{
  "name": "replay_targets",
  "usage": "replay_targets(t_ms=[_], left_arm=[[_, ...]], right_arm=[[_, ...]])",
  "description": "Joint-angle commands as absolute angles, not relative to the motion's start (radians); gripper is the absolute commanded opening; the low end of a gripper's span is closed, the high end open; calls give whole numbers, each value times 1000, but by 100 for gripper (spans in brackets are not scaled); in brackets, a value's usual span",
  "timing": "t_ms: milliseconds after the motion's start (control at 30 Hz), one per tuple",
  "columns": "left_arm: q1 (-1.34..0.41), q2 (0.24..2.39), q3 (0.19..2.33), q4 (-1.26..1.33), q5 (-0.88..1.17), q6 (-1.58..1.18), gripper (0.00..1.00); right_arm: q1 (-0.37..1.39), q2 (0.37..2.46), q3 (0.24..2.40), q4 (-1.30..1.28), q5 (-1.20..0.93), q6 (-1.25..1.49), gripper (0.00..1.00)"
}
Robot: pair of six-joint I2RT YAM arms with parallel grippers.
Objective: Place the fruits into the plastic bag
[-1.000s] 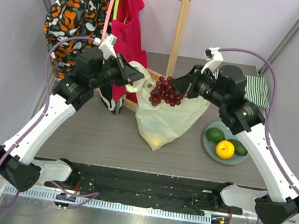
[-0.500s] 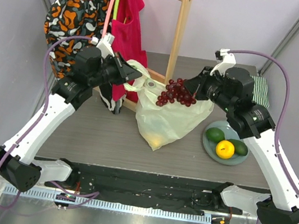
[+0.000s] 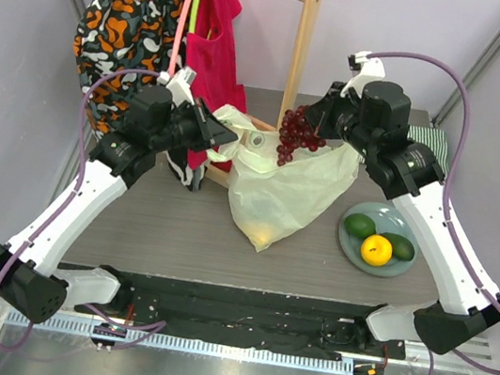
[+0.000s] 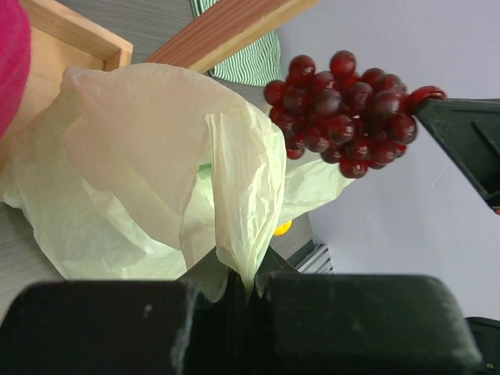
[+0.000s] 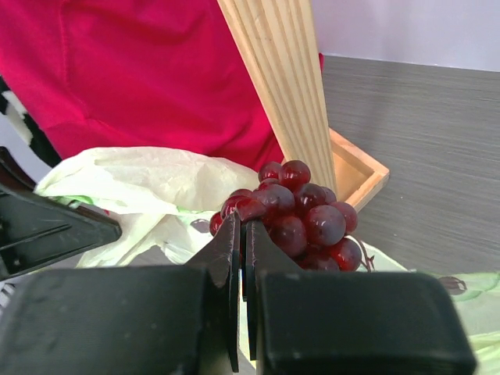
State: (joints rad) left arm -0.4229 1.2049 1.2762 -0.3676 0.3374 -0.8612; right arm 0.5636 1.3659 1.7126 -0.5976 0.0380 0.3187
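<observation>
The pale-green plastic bag (image 3: 282, 193) stands open at mid table. My left gripper (image 3: 223, 132) is shut on its left rim (image 4: 242, 203) and holds it up. My right gripper (image 3: 312, 126) is shut on the dark red grape bunch (image 3: 296, 135), which hangs above the bag's far edge; it also shows in the left wrist view (image 4: 351, 113) and the right wrist view (image 5: 301, 215). A yellow fruit (image 3: 264, 239) shows through the bag's bottom. Two green avocados (image 3: 358, 226) and a round orange citrus (image 3: 376, 249) lie on the grey plate (image 3: 351, 249) at right.
A wooden clothes rack (image 3: 300, 53) stands behind the bag, its base tray (image 5: 355, 172) on the table. A red garment (image 3: 215, 35) and an orange patterned garment (image 3: 129, 21) hang from it. A green-and-white striped cloth (image 3: 433, 152) lies at the far right.
My right gripper has carried the grape bunch back and up, from over the bag's mouth towards the rack post. The left gripper keeps hold of the bag rim.
</observation>
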Motion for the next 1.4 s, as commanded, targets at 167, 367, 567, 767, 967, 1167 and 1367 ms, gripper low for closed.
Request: replay_targets(t_ms=[167, 367, 567, 767, 967, 1167, 1367], left_arm=[[-419, 1209, 1319, -298, 368, -891, 0], [-419, 1262, 1353, -275, 357, -903, 0], [-416, 1305, 1382, -249, 347, -910, 0], [-416, 1325, 1388, -235, 324, -908, 0], [-407, 1327, 1388, -235, 299, -910, 0], [-405, 1319, 1384, -222, 316, -910, 0], [-403, 1296, 1358, -219, 348, -902, 0]], right_arm=[[568, 1332, 1660, -515, 14, 276, 1], [568, 1270, 1580, -528, -35, 325, 1], [569, 1226, 1514, -572, -60, 394, 1], [568, 1189, 1474, -586, -104, 456, 1], [569, 1177, 1470, -615, -124, 488, 1], [568, 1176, 1437, -614, -106, 525, 1], [568, 1244, 1486, -597, -5, 592, 1]])
